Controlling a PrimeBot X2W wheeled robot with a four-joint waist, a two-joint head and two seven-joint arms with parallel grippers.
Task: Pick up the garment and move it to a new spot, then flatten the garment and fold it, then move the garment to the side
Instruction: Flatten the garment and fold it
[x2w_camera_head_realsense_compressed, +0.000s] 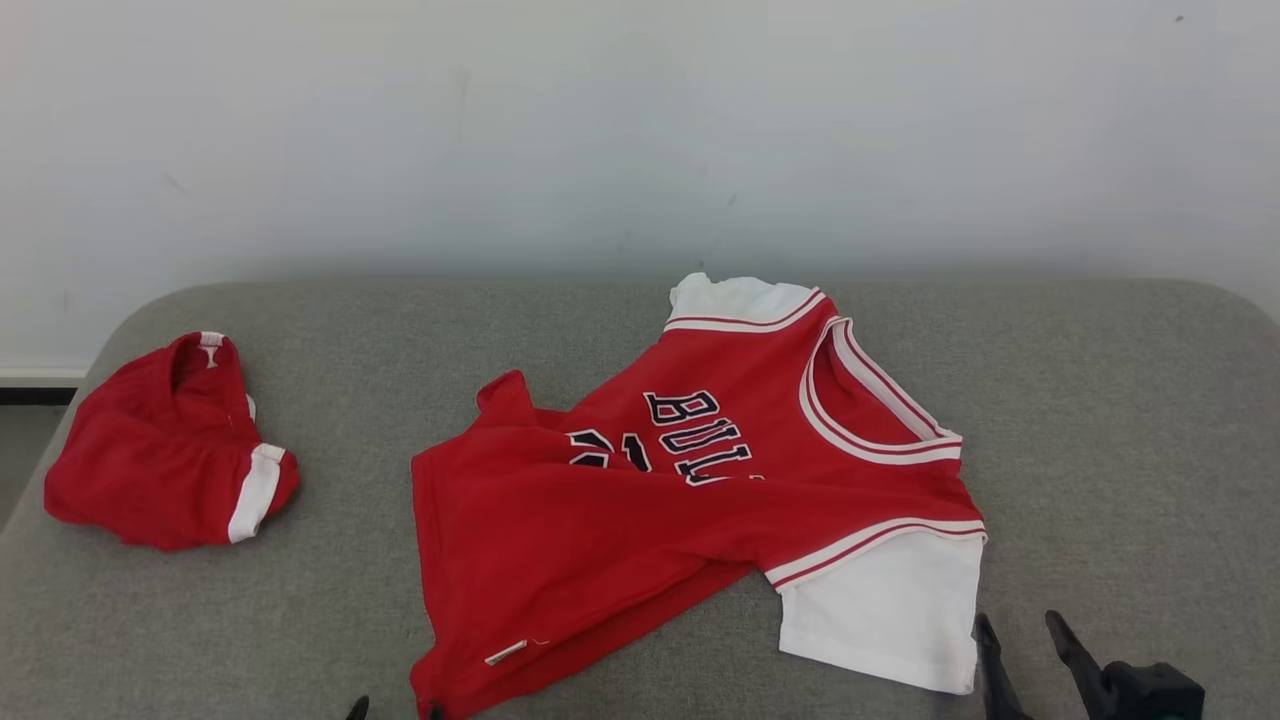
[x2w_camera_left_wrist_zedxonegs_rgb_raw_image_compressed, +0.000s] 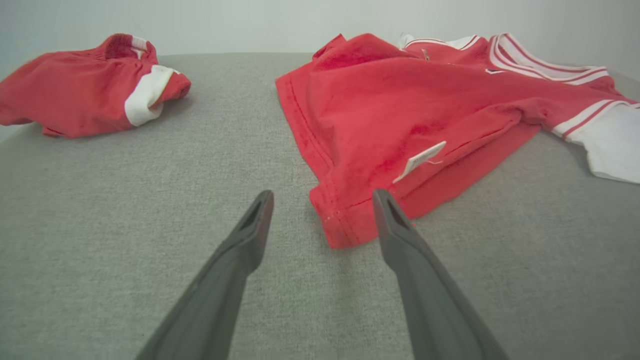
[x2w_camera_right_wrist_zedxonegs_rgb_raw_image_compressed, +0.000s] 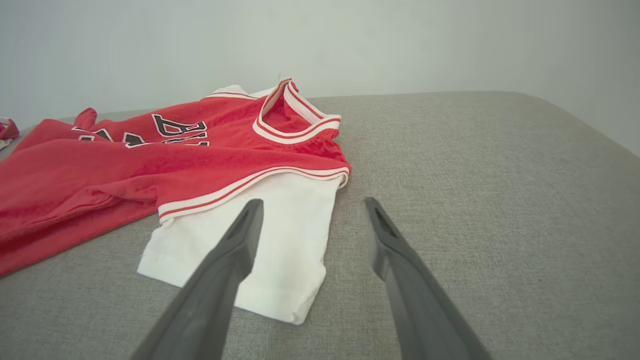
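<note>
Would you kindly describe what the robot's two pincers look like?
The left pincer and right pincer match: each has two long, dark grey, matt fingers tapering to narrow tips, with a hollowed slot near each tip.

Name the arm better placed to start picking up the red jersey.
Left, probably. The left gripper is open, and the hem corner of the red jersey lies between its fingertips. The right gripper, also open, is at the side edge of the white sleeve, which lies flat: likely a harder pinch.
</note>
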